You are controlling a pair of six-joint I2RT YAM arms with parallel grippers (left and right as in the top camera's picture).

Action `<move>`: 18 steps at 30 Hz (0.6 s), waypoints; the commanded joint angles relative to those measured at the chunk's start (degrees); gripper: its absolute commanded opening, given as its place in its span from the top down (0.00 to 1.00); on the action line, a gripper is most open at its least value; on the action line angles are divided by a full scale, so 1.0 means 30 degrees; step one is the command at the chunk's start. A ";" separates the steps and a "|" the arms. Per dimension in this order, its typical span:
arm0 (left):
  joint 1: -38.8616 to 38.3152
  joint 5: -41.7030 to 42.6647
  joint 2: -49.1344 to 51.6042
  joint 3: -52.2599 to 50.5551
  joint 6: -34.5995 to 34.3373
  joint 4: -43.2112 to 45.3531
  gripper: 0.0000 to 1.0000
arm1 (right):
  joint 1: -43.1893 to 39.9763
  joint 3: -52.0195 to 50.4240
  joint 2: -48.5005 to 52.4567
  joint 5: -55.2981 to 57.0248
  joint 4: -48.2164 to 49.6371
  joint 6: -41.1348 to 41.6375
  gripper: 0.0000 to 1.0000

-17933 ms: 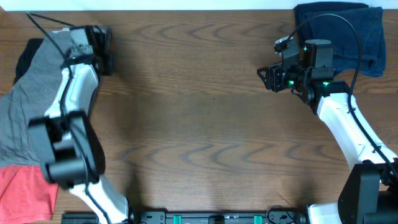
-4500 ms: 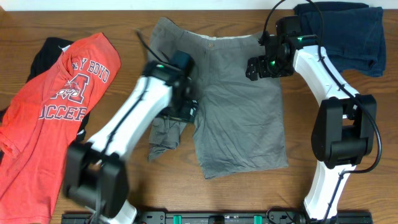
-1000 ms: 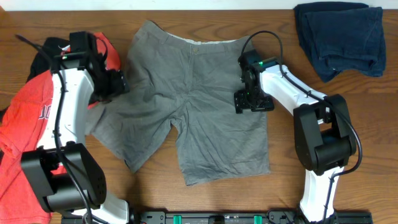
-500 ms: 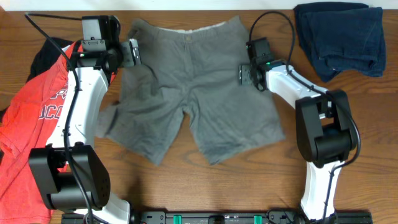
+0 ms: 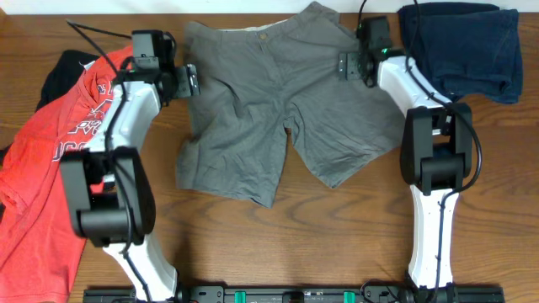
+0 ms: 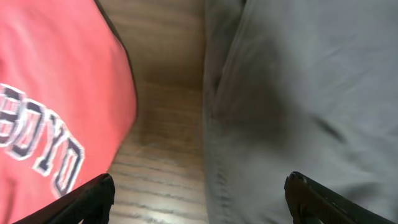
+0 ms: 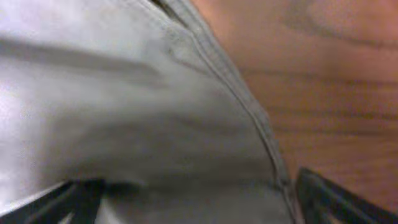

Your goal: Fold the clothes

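Note:
The grey-khaki shorts (image 5: 269,101) lie flat at the far middle of the table, waistband toward the far edge, both legs pointing to the near side. My left gripper (image 5: 187,82) hovers at their left side seam. In the left wrist view it (image 6: 199,199) is open wide over the shorts' edge (image 6: 298,93) and bare wood. My right gripper (image 5: 347,66) is at the shorts' right side. The right wrist view shows it (image 7: 205,202) open, its fingers far apart with the shorts' seamed fabric (image 7: 124,112) lying between them.
A red T-shirt (image 5: 59,160) with white lettering lies at the left, over a black garment (image 5: 59,71); it shows beside the left gripper as the red T-shirt (image 6: 50,93). A dark navy garment (image 5: 463,50) is bunched at the far right corner, close behind the right arm.
The right arm moved toward the far edge and the left arm to the right, and the shorts slid back and to the right with them. The right gripper's jaws have spread apart and let go of the fabric.

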 commanded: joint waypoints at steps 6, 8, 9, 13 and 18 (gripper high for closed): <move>-0.0066 0.2259 0.1676 0.0270 0.0386 0.2317 0.11 | -0.0328 0.7053 0.1341 -0.1392 -0.8153 -0.1472 0.01; -0.0066 0.2907 0.2069 0.0270 0.0364 0.2951 0.11 | -0.0044 0.8524 0.1341 -0.1829 -0.9923 -0.1596 0.01; -0.0066 0.3126 0.2244 0.0270 0.0219 0.3104 0.11 | 0.0124 0.9114 0.1341 -0.1807 -1.0637 -0.1596 0.01; -0.0087 0.3381 0.3067 0.0270 -0.0007 0.3424 0.12 | 0.0707 1.0921 0.1341 -0.1800 -1.3085 -0.1596 0.01; -0.0102 0.3424 0.3555 0.0270 -0.0160 0.3526 0.21 | 0.1355 1.1766 0.1341 -0.1821 -1.4345 -0.1501 0.06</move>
